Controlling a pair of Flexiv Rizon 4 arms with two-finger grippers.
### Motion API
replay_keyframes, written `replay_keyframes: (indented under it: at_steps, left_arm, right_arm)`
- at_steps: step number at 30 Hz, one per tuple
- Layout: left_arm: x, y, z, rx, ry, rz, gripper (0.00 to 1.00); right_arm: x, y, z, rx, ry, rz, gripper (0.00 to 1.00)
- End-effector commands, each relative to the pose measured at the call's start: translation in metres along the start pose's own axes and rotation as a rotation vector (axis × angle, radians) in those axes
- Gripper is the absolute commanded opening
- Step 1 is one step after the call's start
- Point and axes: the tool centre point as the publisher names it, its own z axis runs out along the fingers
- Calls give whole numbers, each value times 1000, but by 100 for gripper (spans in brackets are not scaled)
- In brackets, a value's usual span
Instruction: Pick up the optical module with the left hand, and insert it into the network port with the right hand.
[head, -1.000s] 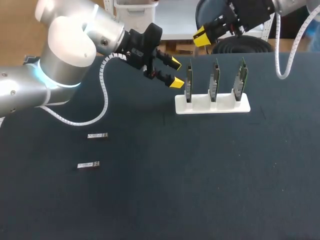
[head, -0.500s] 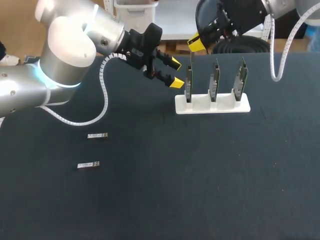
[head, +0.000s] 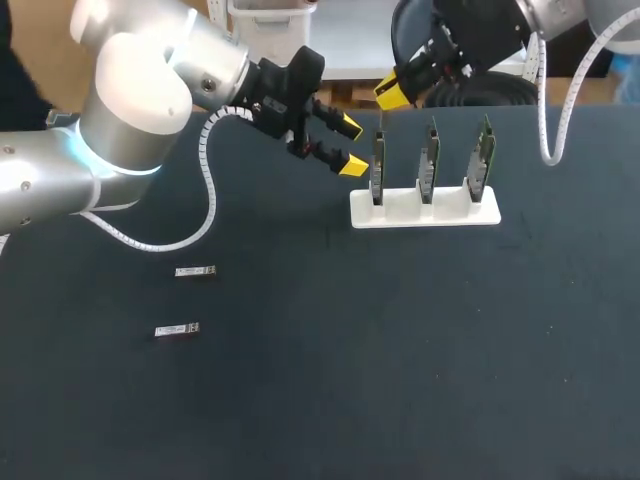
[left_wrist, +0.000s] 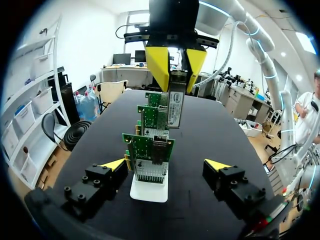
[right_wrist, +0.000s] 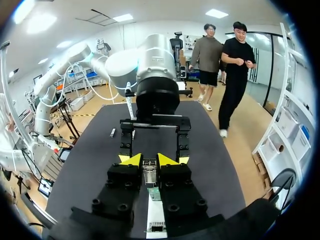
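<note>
Here, slim silvery optical module (left_wrist: 175, 107)

Bright overhead room light, soft faint shadows

1. Robotics lab; everything on the bench points that way.
2. Two grey-and-white robot arms work over one table (head: 400, 390): left arm (head: 130, 100) and right arm (head: 575, 12). A white cable (head: 210, 190) runs along the left one.
3. Both end in black two-finger grippers with yellow tips. Left gripper (head: 351, 145) has its fingers spread. Right gripper (left_wrist: 176, 87) pinches a held module (left_wrist: 175, 112), small and metal.
4. The table surface is plain, dark and matte.
5. A white holder (head: 424, 212) carries three green circuit boards (head: 428, 160), upright in a row.
6. A farther loose module (head: 195, 271) and a nearer loose module (head: 177, 329) lie flat, well apart from the holder.
</note>
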Motion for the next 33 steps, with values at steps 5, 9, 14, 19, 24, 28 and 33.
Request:
replay_keyframes:
  at_steps: [5, 9, 14, 19, 24, 28, 33]
  left_arm:
    - [0, -1, 0, -2, 3, -1, 100]
    - [0, -1, 0, -2, 3, -1, 100]
    - [0, -1, 0, -2, 3, -1, 100]
    - [0, -1, 0, -2, 3, -1, 100]
    - [0, -1, 0, -2, 3, -1, 100]
    - [0, -1, 0, -2, 3, -1, 100]
    - [0, -1, 0, -2, 3, -1, 100]
  right_arm:
    - [3, 0, 7, -4, 22, -22, 0]
    - [3, -2, 9, -1, 26, -29, 0]
    - [5, -5, 10, 17, 34, -36, 0]
    - [9, -7, 12, 9, 37, -38, 0]
    - [11, -9, 14, 20, 35, -36, 0]
    - [13, -10, 15, 28, 42, -36, 0]
    - [16, -11, 14, 32, 44, -30, 0]
